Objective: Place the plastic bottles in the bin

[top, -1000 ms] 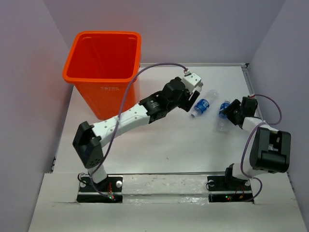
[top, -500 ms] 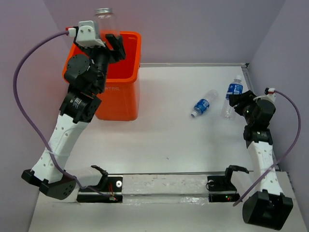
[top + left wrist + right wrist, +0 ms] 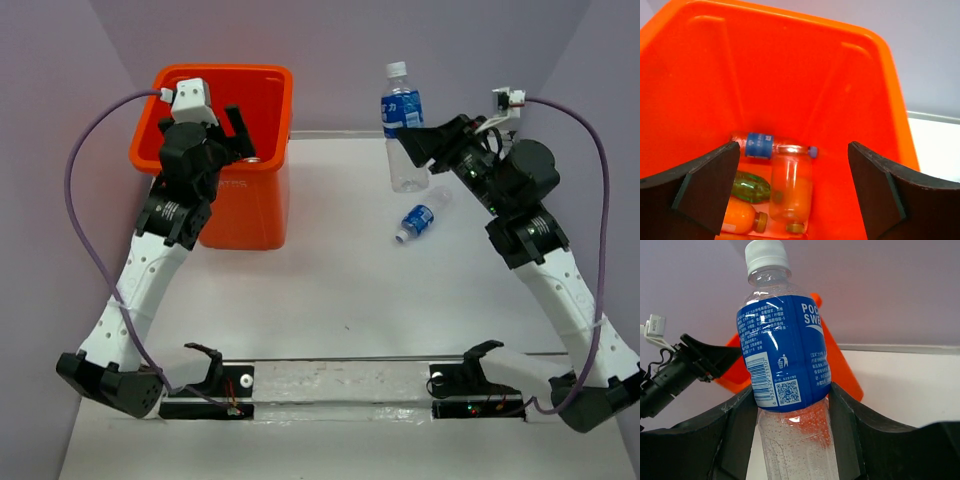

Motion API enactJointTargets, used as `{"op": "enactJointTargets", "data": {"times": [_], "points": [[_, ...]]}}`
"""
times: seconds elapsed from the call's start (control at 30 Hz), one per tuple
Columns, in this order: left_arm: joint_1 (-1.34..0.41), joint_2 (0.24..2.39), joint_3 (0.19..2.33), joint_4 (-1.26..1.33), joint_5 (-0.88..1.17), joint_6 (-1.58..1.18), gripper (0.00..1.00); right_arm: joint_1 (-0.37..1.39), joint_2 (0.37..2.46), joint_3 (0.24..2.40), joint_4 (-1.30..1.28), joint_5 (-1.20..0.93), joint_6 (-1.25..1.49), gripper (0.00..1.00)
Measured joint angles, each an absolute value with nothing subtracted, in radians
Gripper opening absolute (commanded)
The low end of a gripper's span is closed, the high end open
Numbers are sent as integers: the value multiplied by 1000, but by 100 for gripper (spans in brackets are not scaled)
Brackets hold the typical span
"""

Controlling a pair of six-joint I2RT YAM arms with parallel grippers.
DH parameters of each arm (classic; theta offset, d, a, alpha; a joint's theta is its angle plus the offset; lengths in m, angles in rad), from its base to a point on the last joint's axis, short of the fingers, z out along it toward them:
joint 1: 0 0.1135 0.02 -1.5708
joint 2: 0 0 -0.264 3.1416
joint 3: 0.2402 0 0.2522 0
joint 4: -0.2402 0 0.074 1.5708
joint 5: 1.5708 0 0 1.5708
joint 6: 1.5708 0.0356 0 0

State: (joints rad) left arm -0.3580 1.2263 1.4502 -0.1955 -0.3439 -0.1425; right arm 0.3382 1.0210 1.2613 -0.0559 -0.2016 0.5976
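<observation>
Right pincer grips the upright blue-labelled bottle at mid-body.

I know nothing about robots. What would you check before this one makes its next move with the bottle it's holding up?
1. Grip: right gripper shut on the blue-label bottle: ok.
2. That bottle upright, cap on: ok.
3. Left gripper open and empty: ok.
4. Way into the bin free: not ok. The left gripper hangs over its opening, so it should probably move off first.
5. Room in the bin: ok. The bottles inside cover only its bottom.
6. Job finished: not ok. Another bottle lies on the table.
</observation>
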Motion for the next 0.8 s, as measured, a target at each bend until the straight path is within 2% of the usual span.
{"op": "enactJointTargets", "data": {"times": [0.1, 0.33, 0.4, 0.43, 0.47, 0.5, 0.6, 0.7, 0.8], "points": [[-358, 1136, 1412, -207, -293, -167, 99, 471, 1144, 1413, -45, -165, 560, 37], [-358, 766, 1252, -229, -118, -229, 99, 709, 1667, 2063, -75, -144, 440, 38], [-358, 675, 1208, -239, -63, -240, 99, 736, 1819, 2265, -89, -160, 430, 48], [-358, 623, 1188, -249, -25, -247, 99, 752, 1917, 2380, -102, -165, 428, 57], [-358, 590, 1168, -256, 1, -251, 99, 760, 1989, 2470, -107, -167, 430, 68], [-358, 562, 1150, -260, 26, -258, 99, 766, 2045, 2535, -107, -168, 432, 85], [-358, 468, 1048, -305, 130, -285, 99, 782, 2161, 2604, -105, -168, 453, 95], [-358, 427, 947, -364, 221, -316, 99, 788, 2194, 2574, -114, -155, 449, 97], [-358, 393, 879, -435, 290, -338, 99, 787, 2132, 2433, -121, -115, 421, 96]]}}
